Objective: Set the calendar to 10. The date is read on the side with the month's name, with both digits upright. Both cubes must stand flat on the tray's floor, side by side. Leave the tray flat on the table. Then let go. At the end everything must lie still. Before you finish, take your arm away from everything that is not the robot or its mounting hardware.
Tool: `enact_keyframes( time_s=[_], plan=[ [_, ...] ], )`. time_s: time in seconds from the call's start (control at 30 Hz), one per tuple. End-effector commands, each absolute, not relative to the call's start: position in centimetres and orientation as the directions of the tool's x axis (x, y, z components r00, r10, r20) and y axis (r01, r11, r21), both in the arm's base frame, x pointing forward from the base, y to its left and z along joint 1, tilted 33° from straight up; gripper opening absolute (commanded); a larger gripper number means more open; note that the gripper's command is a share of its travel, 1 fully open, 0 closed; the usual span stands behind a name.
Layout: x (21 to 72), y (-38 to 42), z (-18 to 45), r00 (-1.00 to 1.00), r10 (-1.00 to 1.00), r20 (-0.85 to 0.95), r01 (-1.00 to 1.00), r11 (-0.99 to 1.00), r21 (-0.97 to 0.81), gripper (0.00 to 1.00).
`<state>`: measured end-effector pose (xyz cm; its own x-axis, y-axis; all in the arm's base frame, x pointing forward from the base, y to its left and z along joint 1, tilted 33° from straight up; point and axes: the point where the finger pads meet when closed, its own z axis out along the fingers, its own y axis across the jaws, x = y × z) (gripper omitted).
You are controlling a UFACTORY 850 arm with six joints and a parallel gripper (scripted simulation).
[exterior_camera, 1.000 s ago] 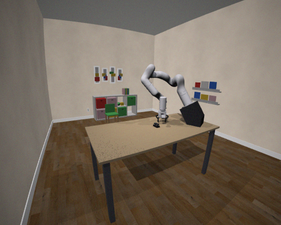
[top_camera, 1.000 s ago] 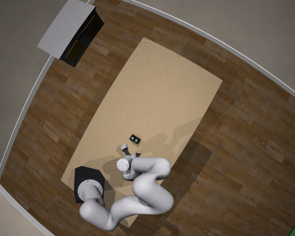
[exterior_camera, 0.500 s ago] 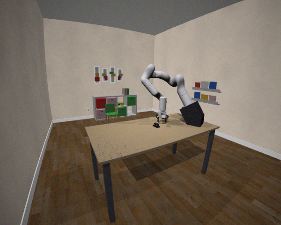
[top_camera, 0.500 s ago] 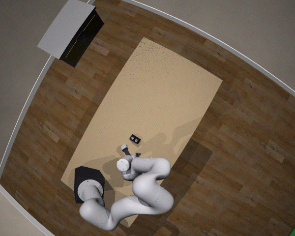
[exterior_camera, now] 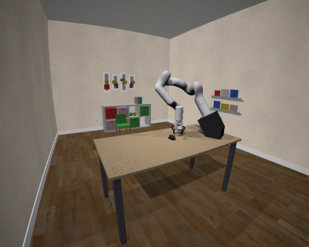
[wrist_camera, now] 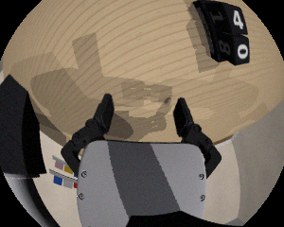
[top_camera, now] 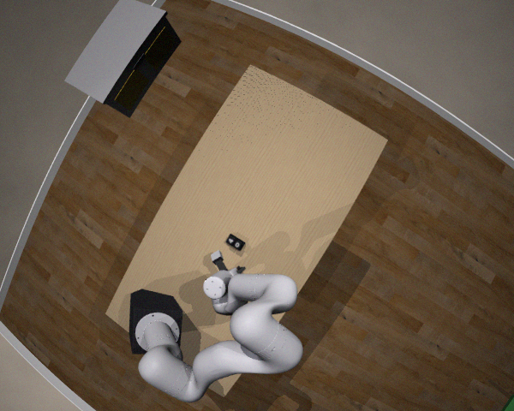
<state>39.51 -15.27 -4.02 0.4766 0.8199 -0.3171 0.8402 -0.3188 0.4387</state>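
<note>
The calendar (wrist_camera: 221,32) is a small black tray with two black cubes side by side; it lies on the table at the upper right of the wrist view. The white digits 4 and 0 show on the cubes' tops, and 1 and 8 on a side face. It also shows in the overhead view (top_camera: 235,241) and in the room view (exterior_camera: 171,137). My gripper (wrist_camera: 144,103) is open and empty. It hangs just above the table, a short way from the calendar and apart from it. It shows in the overhead view (top_camera: 227,266) and in the room view (exterior_camera: 178,130) too.
The arm's black base block (exterior_camera: 211,124) stands on the table's end behind the gripper. The table edge (top_camera: 292,305) runs close beside the arm. A shelf unit (exterior_camera: 125,113) and a green chair (exterior_camera: 121,122) stand by the far wall.
</note>
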Motion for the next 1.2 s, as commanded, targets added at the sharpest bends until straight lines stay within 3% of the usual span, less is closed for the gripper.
enact_keyframes(
  time_s=[0.0,0.93,1.17],
  plan=[
    [39.5,-15.3,-4.0,0.477,0.820,-0.317,0.840,-0.319,0.439,1.00],
    [38.6,-13.4,-0.8,0.477,0.820,-0.317,0.840,-0.319,0.439,1.00],
    [40.3,-13.2,-0.4,0.477,0.820,-0.317,0.840,-0.319,0.439,1.00]
  ],
)
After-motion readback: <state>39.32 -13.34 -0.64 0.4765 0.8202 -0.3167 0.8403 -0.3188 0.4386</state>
